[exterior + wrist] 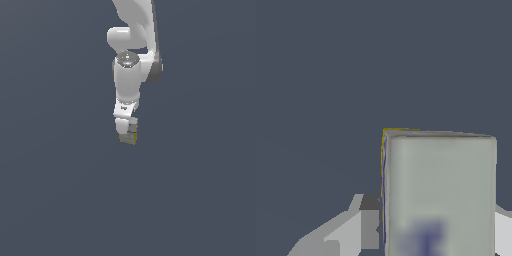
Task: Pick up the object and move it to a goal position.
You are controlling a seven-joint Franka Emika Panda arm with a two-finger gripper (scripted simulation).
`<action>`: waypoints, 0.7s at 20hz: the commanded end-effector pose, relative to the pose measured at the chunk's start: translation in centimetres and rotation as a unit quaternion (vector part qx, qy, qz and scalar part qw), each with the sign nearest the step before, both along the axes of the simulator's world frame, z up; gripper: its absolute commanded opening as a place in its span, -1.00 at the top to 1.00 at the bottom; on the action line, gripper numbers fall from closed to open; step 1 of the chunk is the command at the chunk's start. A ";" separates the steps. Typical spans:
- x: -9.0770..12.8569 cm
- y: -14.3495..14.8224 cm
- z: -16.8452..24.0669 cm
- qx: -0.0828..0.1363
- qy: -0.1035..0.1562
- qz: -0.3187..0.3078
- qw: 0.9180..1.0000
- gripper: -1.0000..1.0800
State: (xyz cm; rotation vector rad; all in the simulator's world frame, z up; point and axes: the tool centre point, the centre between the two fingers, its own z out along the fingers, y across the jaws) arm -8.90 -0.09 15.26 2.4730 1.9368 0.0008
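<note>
The object (129, 139) is a small pale grey-white carton with yellow edging, and it sits at the tip of my gripper (128, 132) below the white arm, near the middle of the exterior view. In the wrist view the object (438, 180) fills the space between my fingers and has a blurred blue mark on its top face. One finger (369, 222) presses against one of its sides, and the other finger (503, 230) shows at the opposite side. The gripper (437, 227) is shut on the carton. No goal marker shows in either view.
A plain dark grey-blue surface (60, 200) spreads all around the arm. The white arm (131, 65) comes down from the exterior view's top. No other objects show.
</note>
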 end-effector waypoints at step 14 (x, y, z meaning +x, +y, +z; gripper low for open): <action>1.4 0.8 0.9 0.000 0.000 0.000 1.000 1.00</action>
